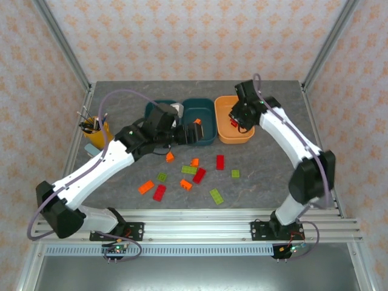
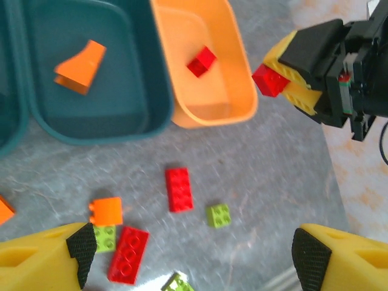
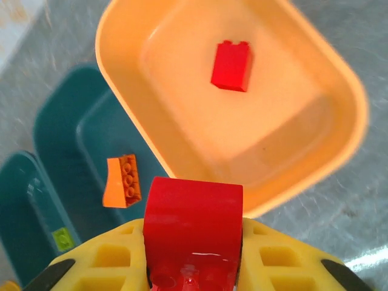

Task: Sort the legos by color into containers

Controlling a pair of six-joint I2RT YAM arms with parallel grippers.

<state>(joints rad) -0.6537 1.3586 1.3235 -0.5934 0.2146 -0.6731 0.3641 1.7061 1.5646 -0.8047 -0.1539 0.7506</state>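
The leftmost teal tray (image 3: 21, 206) ran off the lower-left edge, a yellow-green brick (image 3: 62, 237) blurred inside. The middle teal tray (image 3: 91, 133) held one orange brick (image 3: 123, 180), long axis up-down in frame; the orange tray (image 3: 339, 79) held one red brick (image 3: 231, 65). My right fingers (image 3: 103, 267) clenched a second red brick (image 3: 193, 224) at bottom centre, its lower end hidden; my left fingers (image 2: 42, 254) stood released over the tabletop (image 2: 273, 182)
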